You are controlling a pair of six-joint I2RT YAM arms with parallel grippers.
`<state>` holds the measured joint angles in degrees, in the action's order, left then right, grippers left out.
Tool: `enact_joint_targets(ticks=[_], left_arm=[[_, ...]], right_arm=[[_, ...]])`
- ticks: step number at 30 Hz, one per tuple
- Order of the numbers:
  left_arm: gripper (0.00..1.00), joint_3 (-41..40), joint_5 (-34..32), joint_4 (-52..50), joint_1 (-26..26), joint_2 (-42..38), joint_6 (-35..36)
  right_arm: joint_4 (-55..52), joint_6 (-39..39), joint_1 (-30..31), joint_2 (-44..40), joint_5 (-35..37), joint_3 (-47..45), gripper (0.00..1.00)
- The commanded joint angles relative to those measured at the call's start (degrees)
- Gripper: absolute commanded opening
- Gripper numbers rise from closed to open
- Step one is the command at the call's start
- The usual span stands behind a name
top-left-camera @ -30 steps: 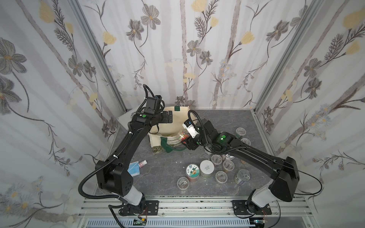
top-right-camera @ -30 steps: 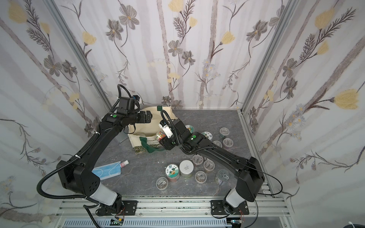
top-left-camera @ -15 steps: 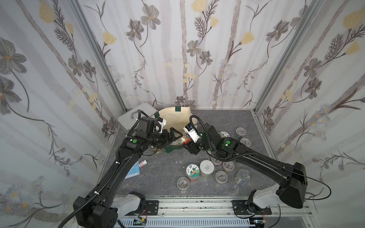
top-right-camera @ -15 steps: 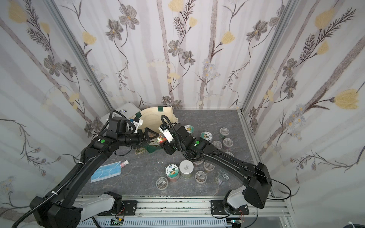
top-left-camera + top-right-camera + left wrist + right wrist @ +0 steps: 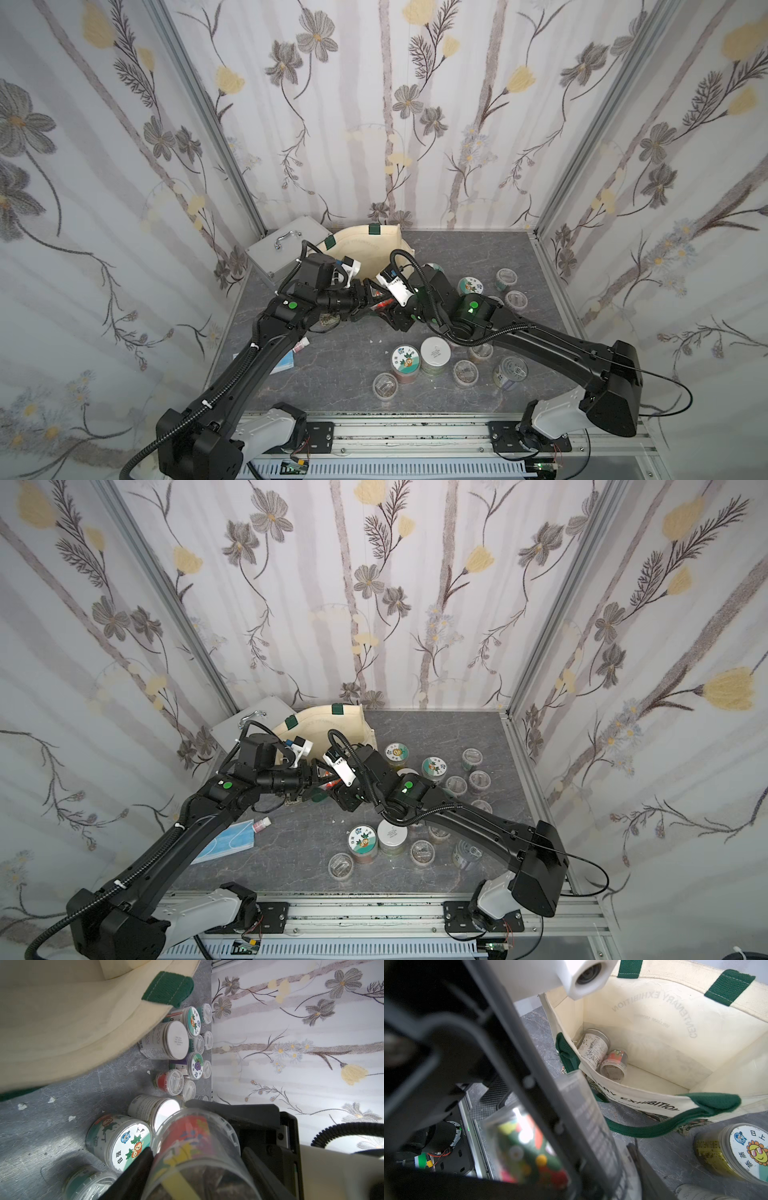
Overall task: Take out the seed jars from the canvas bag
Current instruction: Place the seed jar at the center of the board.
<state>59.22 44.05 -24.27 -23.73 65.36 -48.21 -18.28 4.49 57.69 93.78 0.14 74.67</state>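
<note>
The cream canvas bag (image 5: 365, 253), with green webbing handles, gapes open at 12 o'clock on the grey marbled tabletop (image 5: 340, 374), both arms hiding its near rim. Inside lie a paper-labelled jar (image 5: 593, 1047) and a small clear jar (image 5: 613, 1066). Loose jars (image 5: 435, 352) crowd 3 to 5 o'clock. A silver metal case (image 5: 286, 249) sits at 10 and a blue face mask (image 5: 228, 841) at 8. At centre, the fingers of the right gripper (image 5: 390, 309) pinch a clear colourful-labelled jar (image 5: 197, 1147). Those of the left gripper (image 5: 369, 298) flank it, contact unclear.
</note>
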Motion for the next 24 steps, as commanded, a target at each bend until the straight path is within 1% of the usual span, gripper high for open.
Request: enact_joint_targets(ticks=[1,5,8,11,14,16,17,18,22,24], left_arm=[[0.66,-0.51,1.47,2.52,0.0,-0.65,-1.18],[0.59,-0.92,1.42,2.25,0.44,-1.1,-1.1],[0.48,-0.97,1.5,2.43,0.95,-1.19,-1.4],[0.44,-1.98,2.19,5.17,1.55,-1.38,-3.34],[0.39,-4.0,3.62,11.21,2.1,-1.59,-7.83],[0.37,-5.49,4.47,15.88,2.3,-1.9,-11.21],[0.37,-6.19,5.04,18.51,2.32,-1.92,-13.06],[0.37,-6.88,5.65,21.23,2.37,-1.91,-15.07],[0.37,-10.14,7.43,32.47,2.96,-1.91,-22.89],[0.36,-12.35,7.81,39.96,3.23,-1.77,-27.92]], right_arm=[[2.38,0.29,0.1,0.86,0.71,0.47,0.57],[2.29,0.35,0.11,1.69,0.74,0.8,0.58],[2.18,0.53,0.14,1.86,0.39,1.08,0.61],[2.91,1.41,0.14,1.2,0.02,0.72,0.75],[5.34,2.98,-0.01,-0.68,-0.98,-1.74,0.85],[7.84,4.67,-0.36,-1.92,-2.74,-4.33,0.95],[9.68,5.81,-0.64,-4.51,-4.49,-5.97,0.98],[12.49,7.09,-1.08,-6.09,-6.67,-8.18,1.0],[26.73,14.39,-4.26,-12.37,-14.75,-17.65,1.0],[37.75,21.31,-7.01,-15.32,-21.1,-23.4,1.0]])
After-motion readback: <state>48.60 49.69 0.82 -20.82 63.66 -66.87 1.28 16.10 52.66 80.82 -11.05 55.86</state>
